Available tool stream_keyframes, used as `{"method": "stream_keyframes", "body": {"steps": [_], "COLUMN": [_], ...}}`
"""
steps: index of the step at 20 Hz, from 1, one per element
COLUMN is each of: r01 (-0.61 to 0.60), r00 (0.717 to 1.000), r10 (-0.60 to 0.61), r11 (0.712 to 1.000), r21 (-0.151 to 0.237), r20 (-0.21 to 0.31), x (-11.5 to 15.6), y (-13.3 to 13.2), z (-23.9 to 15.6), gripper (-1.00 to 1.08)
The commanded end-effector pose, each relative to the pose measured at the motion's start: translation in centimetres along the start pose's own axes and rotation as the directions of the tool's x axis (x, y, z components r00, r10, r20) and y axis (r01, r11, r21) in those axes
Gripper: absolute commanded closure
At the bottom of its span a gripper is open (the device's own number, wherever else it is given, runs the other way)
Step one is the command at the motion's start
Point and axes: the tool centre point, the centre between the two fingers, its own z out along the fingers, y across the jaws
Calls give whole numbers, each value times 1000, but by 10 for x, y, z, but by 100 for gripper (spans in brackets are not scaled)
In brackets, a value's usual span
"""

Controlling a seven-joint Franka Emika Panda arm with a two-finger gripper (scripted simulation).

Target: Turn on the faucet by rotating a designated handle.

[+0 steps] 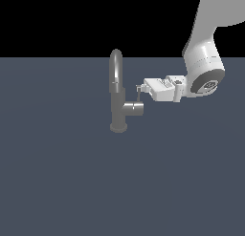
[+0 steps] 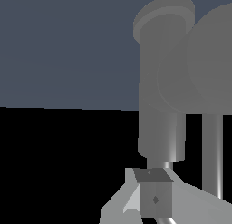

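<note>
Dark blue-grey surface point(image 1: 57, 182), black backdrop. Faucet point(image 1: 116, 94) upright mid-surface. Handle point(image 1: 139, 94) rising from side stub, on exterior view's right of spout. Hand point(image 1: 140, 90) horizontal, at handle; closed or not, cannot tell.

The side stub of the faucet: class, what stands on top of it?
On the stub the thin handle rises upright. The gripper meets the handle's upper end, covering its tip, so whether the fingers pinch it cannot be seen.
</note>
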Motion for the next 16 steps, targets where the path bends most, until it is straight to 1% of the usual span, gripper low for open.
{"method": "stream_keyframes", "body": {"steps": [1,4,11,16], "r01": [-19,-30,-30,-30], "r00": [1000,999,999,999], "r10": [19,29,29,29], "r11": [1000,999,999,999], "r21": [21,31,31,31], "r20": [20,31,32,32], "x": [8,12,12,10], "y": [-1,-2,-1,10], "z": [1,2,2,3], "gripper": [108,108,108,108]}}
